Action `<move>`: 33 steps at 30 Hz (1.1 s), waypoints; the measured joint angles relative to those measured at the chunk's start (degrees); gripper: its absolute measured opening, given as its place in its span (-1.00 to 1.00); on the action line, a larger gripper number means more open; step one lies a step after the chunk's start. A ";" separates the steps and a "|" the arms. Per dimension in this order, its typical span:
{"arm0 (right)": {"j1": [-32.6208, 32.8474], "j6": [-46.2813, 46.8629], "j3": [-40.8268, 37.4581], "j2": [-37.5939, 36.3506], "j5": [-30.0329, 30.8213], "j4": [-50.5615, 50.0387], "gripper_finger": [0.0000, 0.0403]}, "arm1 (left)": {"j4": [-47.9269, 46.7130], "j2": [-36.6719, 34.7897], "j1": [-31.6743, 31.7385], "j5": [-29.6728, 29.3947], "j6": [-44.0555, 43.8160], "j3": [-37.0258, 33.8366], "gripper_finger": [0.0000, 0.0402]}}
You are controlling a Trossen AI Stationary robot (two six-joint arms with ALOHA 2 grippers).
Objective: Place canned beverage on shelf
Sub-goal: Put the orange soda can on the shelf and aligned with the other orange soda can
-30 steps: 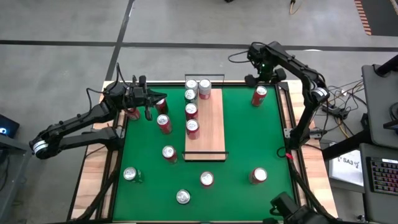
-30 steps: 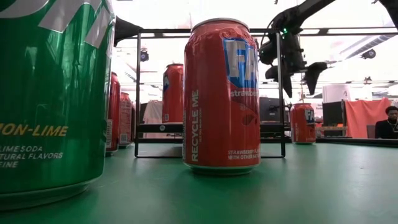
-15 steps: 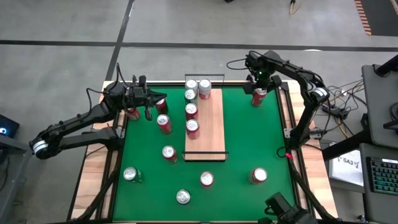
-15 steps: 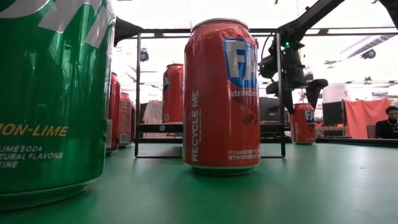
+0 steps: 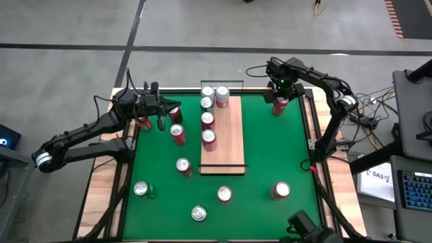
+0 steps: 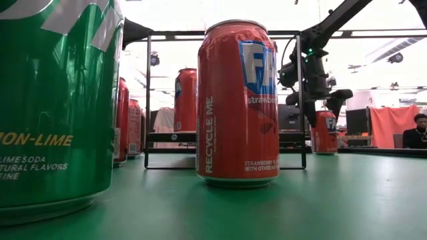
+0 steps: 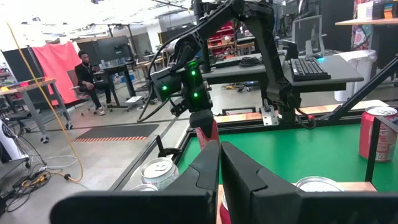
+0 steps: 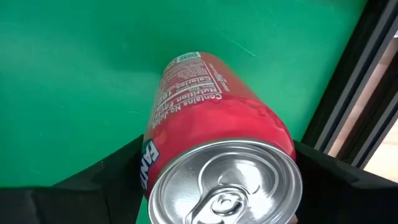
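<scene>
Right jaws (image 8: 217, 180) have dropped around the red can (image 8: 221, 146) at the surface's far right corner, narrowing, not clearly gripping; shelf (image 5: 228, 138) placement follows. Left jaws (image 7: 219, 163) stay shut, empty.

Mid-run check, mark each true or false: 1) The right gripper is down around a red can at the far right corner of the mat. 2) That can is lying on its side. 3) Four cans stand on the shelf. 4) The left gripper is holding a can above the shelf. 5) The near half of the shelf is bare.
1) True: the right gripper straddles the red can.
2) False: it stands upright on the green mat.
3) False: five cans crowd the far half of the shelf.
4) False: the left gripper is shut on nothing, beside the mat's left edge.
5) True.
</scene>
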 joint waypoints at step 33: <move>40.36 22.38 23.66 0.05 -0.02 -10.69 0.46 | 0.32 -0.02 0.00 0.00 -0.27 0.00 -1.00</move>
